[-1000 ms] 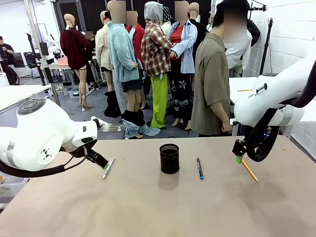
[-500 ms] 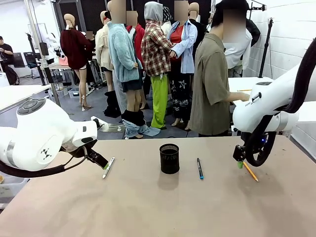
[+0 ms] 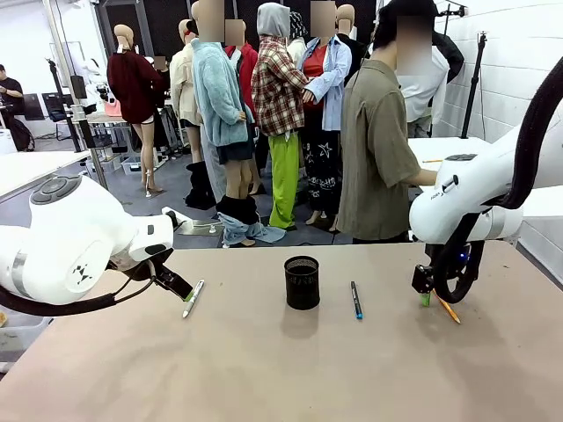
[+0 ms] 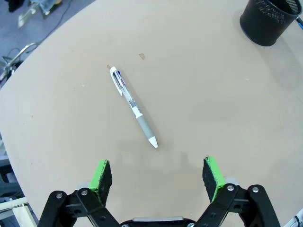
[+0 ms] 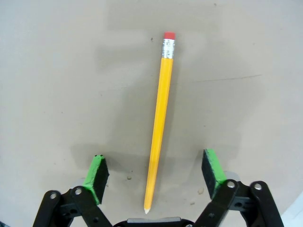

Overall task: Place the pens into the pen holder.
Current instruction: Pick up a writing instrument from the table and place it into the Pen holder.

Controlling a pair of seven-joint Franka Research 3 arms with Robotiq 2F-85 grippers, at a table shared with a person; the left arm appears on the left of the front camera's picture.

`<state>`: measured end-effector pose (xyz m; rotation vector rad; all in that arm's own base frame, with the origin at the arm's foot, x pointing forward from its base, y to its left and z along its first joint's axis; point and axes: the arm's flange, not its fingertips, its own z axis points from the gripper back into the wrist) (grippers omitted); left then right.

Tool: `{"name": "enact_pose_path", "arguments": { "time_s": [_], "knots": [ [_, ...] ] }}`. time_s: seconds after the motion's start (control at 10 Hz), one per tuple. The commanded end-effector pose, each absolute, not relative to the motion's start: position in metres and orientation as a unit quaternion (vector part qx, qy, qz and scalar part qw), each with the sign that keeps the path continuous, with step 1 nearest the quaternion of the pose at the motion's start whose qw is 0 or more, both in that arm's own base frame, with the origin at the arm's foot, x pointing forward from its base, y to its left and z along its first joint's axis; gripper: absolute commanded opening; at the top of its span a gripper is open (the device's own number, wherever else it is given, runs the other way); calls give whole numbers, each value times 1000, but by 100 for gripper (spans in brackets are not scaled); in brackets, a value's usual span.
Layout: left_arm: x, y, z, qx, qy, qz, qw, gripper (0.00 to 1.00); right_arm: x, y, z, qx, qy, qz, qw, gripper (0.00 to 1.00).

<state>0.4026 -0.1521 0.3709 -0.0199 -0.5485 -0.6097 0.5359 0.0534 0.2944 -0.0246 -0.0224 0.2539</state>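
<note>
The black mesh pen holder (image 3: 302,283) stands mid-table, also at the top right of the left wrist view (image 4: 270,21). A white pen (image 3: 193,298) (image 4: 133,107) lies left of it, just ahead of my open left gripper (image 3: 179,288) (image 4: 157,177). A dark pen with a teal end (image 3: 356,300) lies right of the holder. Farther right an orange pencil with a red eraser (image 3: 447,308) (image 5: 160,113) lies on the table. My right gripper (image 3: 426,295) (image 5: 155,176) hangs low over it, open, its green pads on either side of the pencil's pointed end without touching it.
A person (image 3: 378,149) stands at the far edge of the brown table (image 3: 264,369), turned away. Bare table surface stretches in front of the holder and between the pens.
My right arm has come down and shifted slightly left, bringing its gripper closer to the table over the pencil. The left arm and all pens have stayed still.
</note>
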Motion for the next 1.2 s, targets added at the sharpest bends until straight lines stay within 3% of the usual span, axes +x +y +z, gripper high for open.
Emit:
{"name": "enact_pose_path", "arguments": {
  "time_s": [0.0, 0.3, 0.4, 1.1],
  "knots": [
    [403, -151, 371, -10, -267, -295, 917, 100, 542, 58, 293, -28, -5, 119, 993, 73],
    [403, -151, 371, -10, -267, -295, 917, 100, 541, 57, 290, -7, -1, 120, 993, 13],
    [403, -151, 371, -10, -267, -295, 917, 100, 540, 57, 291, -2, 1, 120, 993, 0],
    [403, -151, 371, -10, -267, -295, 917, 100, 535, 58, 307, 2, 30, 129, 991, 0]
  ]
}}
